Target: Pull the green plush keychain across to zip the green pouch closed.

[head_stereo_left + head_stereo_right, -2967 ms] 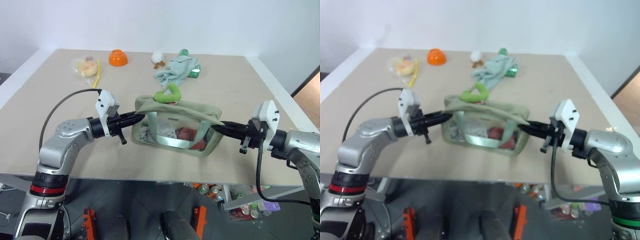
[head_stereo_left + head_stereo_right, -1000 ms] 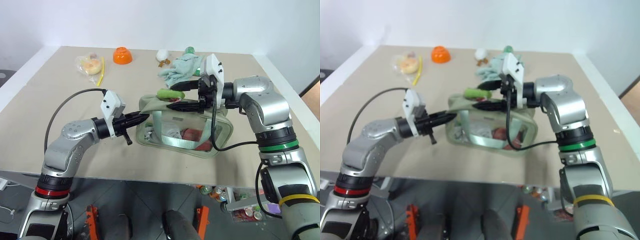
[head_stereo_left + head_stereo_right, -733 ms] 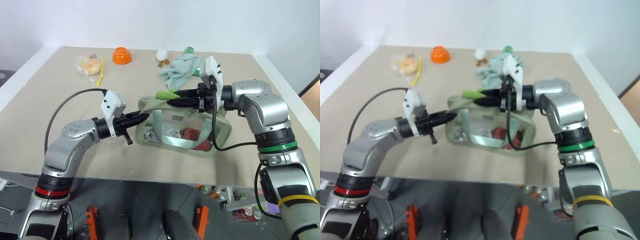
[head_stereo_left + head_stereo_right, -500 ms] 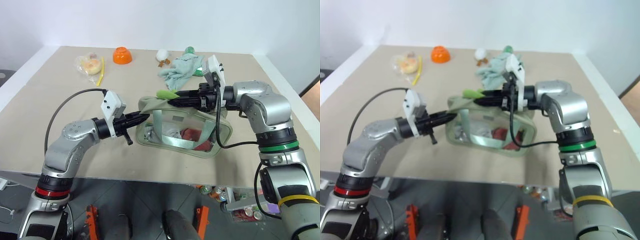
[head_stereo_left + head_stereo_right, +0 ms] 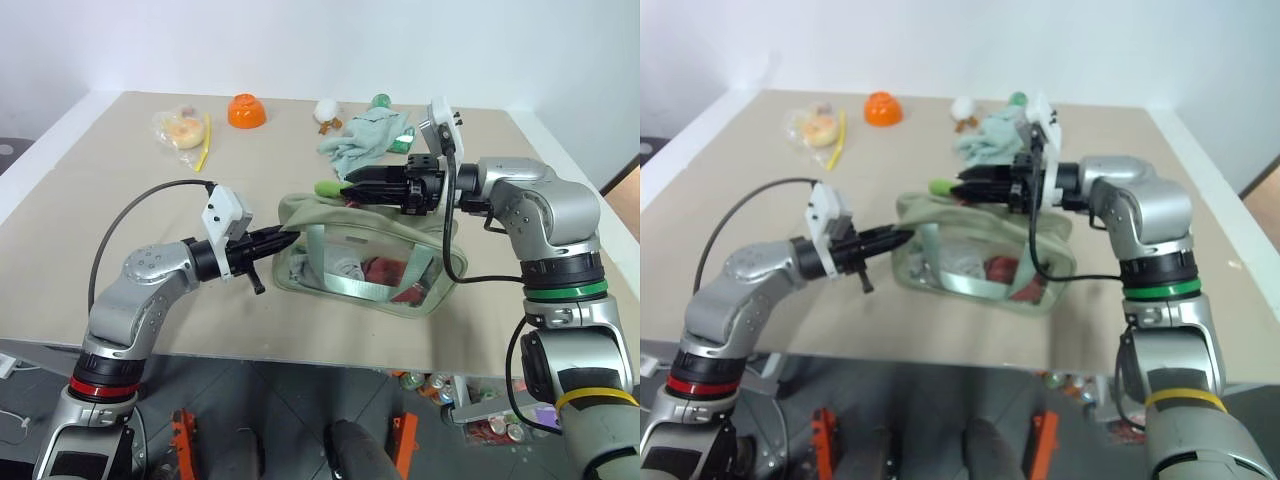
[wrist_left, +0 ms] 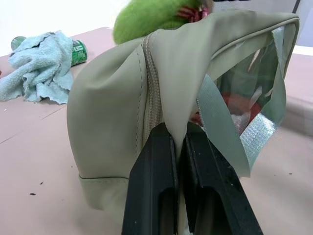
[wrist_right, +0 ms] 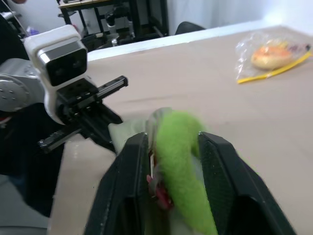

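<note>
Right wrist view: the small lime-green fuzzy plush keychain (image 7: 178,161) is seen lying between the two black fingers (image 7: 128,181) of the right gripper (image 5: 352,189), which is open around it at the top of the boxy olive-green fabric pouch (image 5: 365,255). The pouch, with clear plastic side windows and pale green straps, is set near the front middle of the beige table (image 5: 120,210). Its left end is pinched by the left gripper (image 5: 285,236), whose fingers are pressed tight on a fold of the fabric beside the zipper. Farther back, a crumpled pale mint-green cloth (image 5: 362,140), an orange bowl (image 5: 245,111) and a clear bag of food (image 5: 175,128) are seen.
</note>
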{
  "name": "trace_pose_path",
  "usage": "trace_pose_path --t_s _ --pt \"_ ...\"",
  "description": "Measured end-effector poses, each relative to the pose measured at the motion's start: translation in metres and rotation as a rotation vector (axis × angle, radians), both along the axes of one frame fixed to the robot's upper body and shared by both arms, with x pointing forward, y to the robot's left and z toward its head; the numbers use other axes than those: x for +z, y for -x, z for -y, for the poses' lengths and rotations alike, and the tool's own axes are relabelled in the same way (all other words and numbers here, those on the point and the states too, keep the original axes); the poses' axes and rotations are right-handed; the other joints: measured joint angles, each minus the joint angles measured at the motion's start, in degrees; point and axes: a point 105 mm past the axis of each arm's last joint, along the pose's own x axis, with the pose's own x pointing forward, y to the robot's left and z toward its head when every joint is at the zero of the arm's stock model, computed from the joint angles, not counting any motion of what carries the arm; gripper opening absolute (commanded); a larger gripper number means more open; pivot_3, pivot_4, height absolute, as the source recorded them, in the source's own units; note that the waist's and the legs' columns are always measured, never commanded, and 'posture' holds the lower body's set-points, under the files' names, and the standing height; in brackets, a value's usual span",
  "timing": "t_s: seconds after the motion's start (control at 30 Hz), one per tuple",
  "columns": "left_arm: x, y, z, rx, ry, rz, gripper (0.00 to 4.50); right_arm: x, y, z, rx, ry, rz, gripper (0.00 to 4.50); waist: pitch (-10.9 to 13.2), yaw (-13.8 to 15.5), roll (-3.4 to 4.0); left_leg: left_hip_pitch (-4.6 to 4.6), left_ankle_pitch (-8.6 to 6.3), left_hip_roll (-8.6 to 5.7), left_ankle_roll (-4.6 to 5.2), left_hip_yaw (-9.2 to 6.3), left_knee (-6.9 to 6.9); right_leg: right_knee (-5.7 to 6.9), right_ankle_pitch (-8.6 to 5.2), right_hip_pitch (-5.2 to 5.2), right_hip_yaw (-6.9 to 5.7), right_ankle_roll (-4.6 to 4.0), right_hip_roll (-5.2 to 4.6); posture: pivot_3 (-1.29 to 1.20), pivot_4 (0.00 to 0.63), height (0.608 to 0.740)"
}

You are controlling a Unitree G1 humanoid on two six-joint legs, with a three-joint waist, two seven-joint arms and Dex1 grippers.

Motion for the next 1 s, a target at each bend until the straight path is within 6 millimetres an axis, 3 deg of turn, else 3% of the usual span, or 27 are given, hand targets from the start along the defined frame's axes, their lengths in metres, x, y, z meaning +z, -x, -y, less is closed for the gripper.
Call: trace_pose_path --t_s 0.13,0.43,0.47,0.63,1.0 --pt "0.000 0.000 0.000 0.000 -0.003 0.002 0.00 0.000 -0.001 0.000 -0.006 0.009 0.020 0.05 0.00 0.00 0.00 0.00 0.00 0.00 0.00 0.00 0.00 0.00 0.01 0.00 0.00 -0.02 -0.01 0.00 0.150 0.740" --pt "0.000 0.000 -0.001 0.004 -0.008 0.008 0.00 -0.004 0.002 0.000 0.013 0.046 0.016 0.05 0.00 0.00 0.00 0.00 0.00 0.00 0.00 -0.02 0.00 0.00 0.01 0.01 -0.02 -0.01 0.00 0.00 0.150 0.740" --pt "0.000 0.000 -0.001 0.004 -0.008 0.008 0.00 -0.005 0.002 0.000 0.011 0.044 -0.001 0.57 0.00 0.00 0.00 0.00 0.00 0.00 0.00 -0.02 0.00 0.00 0.01 0.01 -0.03 -0.01 0.00 0.00 0.150 0.740" --pt "-0.001 0.000 -0.001 0.004 -0.010 0.011 0.00 -0.004 0.001 0.002 -0.008 0.043 0.004 2.15 0.00 0.00 0.00 0.00 0.00 0.00 0.00 -0.02 0.01 0.00 0.01 0.01 -0.03 -0.02 0.00 0.00 0.150 0.740" --pt "-0.001 0.000 -0.001 0.005 -0.016 0.024 0.00 0.003 0.003 -0.002 -0.004 0.040 0.067 2.15 0.00 0.00 0.00 0.01 0.00 0.01 0.00 -0.03 0.01 0.00 0.01 0.02 -0.04 -0.01 0.00 0.00 0.150 0.740"
